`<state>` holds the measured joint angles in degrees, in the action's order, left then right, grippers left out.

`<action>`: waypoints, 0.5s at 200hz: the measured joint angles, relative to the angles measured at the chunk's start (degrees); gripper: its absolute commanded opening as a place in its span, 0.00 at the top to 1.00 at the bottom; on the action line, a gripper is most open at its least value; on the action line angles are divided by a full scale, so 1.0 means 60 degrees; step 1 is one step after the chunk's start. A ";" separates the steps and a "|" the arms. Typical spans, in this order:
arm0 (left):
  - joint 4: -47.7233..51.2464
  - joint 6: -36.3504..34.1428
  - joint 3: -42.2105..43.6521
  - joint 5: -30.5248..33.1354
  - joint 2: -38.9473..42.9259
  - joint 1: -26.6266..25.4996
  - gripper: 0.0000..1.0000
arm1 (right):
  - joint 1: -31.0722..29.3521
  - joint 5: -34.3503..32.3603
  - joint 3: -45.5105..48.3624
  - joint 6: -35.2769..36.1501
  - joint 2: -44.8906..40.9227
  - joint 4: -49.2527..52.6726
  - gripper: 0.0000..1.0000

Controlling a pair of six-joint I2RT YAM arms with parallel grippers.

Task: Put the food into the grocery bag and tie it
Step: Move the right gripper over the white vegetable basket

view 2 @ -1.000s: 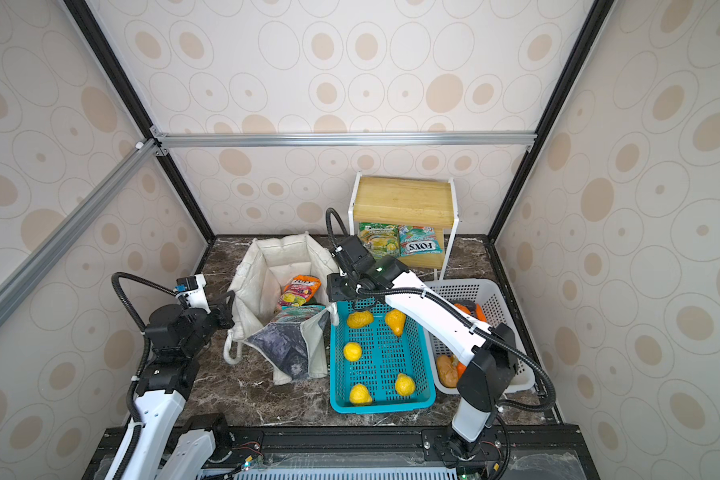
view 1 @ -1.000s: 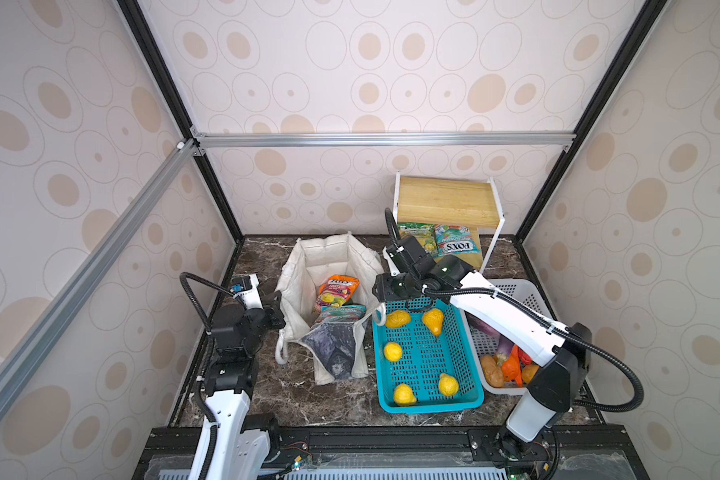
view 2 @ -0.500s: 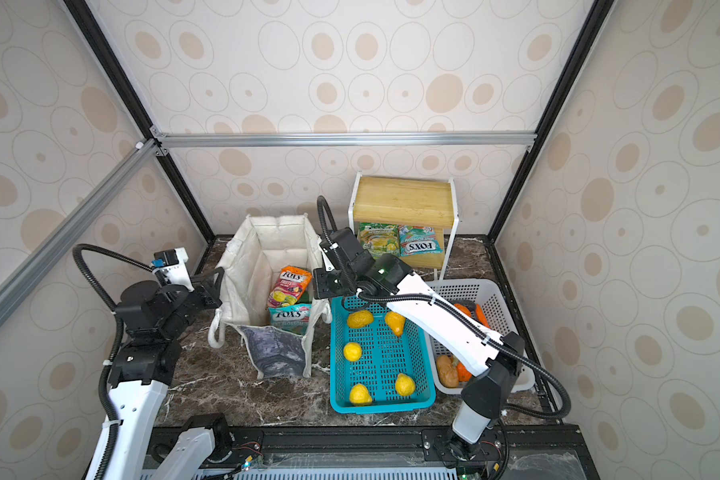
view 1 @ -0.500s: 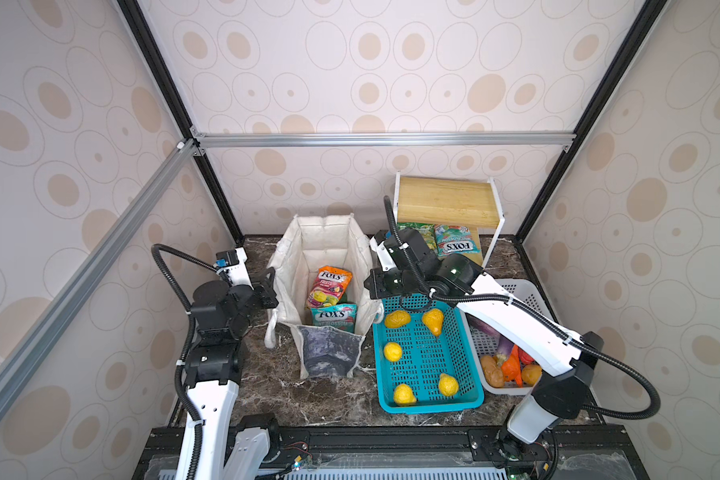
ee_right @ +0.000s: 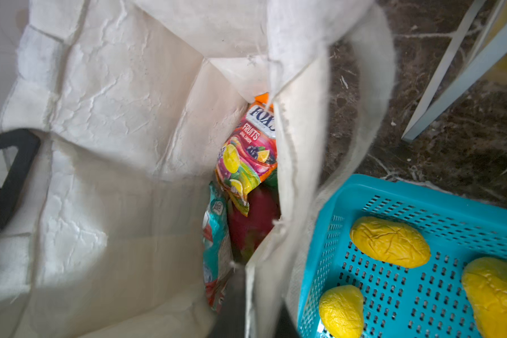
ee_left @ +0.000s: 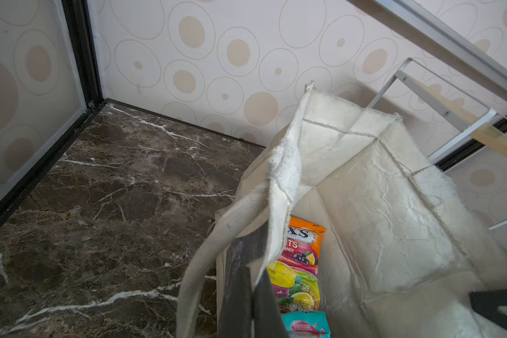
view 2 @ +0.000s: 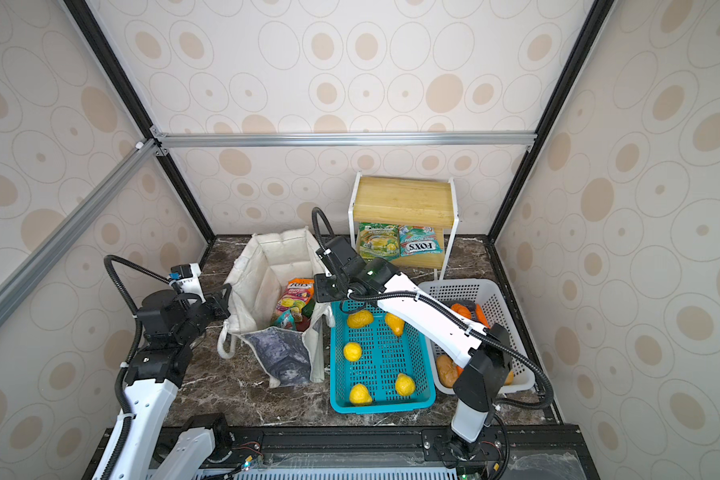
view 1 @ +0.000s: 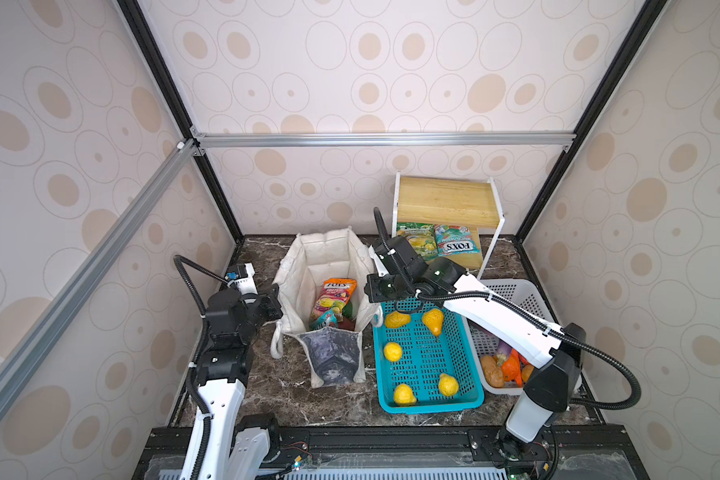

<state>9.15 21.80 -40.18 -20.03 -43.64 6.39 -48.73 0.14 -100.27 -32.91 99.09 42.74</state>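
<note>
The left tool (view 1: 277,307) is clamped on the left rim of the grocery bag (view 1: 329,257), which stands open on the desk (view 1: 292,395). The right tool (view 1: 371,296) sits at the opposite rim, its jaws nearly shut. Inside, an orange candy packet (view 1: 336,293) partly hides a smooth red and green fruit (ee_right: 255,222).

We see two arms, same build. Left arm (view 1: 221,395): white lower shell, black blocky joints above. Right arm (view 1: 499,320): long white link, black joints at both ends, small green light near wrist. We note black ribbed cable (view 1: 188,278) on each arm, held by white clips. White box (view 1: 242,276) at left wrist, blue tag. Left gripper (view 1: 276,305), right gripper (view 1: 371,291): black. Both bases sit on black rail (view 1: 391,440).
</note>
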 measured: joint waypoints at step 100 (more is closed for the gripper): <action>-0.1235 -0.0186 0.1246 0.0208 0.0641 0.0007 1.00 | 0.1876 -0.3883 0.0772 -0.1858 -0.3249 0.3246 0.00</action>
<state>1.74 20.69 -32.71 -18.79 -39.79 6.44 -37.47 -23.16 -95.64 -44.05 79.59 62.22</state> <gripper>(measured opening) 0.047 0.996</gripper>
